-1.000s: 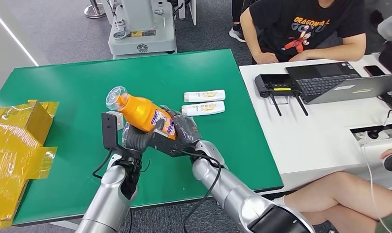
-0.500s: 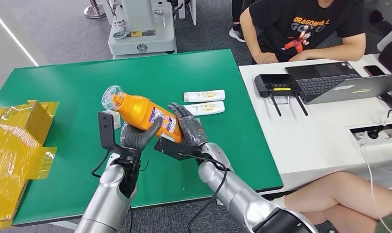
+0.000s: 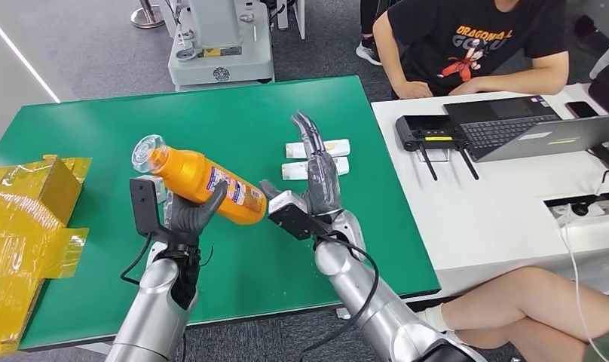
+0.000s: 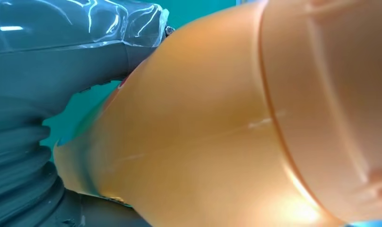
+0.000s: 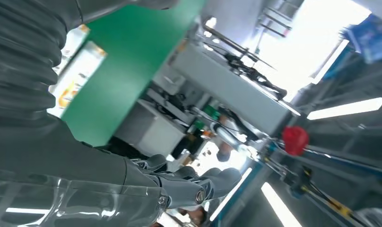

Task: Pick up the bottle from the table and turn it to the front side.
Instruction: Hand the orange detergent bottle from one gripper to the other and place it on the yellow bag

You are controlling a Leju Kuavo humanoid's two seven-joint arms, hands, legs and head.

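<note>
Since 0.5 s ago our right hand (image 3: 319, 181) has let go, fingers now spread apart; our left hand (image 3: 187, 216) alone grips the orange plastic bottle (image 3: 203, 179), tilted above the green table (image 3: 98, 136) middle. We should roll the wrist slowly, keeping firm grip.

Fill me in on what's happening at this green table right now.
A humanoid robot is handling an orange bottle. Its left hand grips the bottle around the body and holds it tilted above the green table, clear cap up and away. The right hand is off the bottle, fingers spread, holding nothing. Two small white tubes lie on the table beyond it. A person sits at the white desk alongside.
</note>
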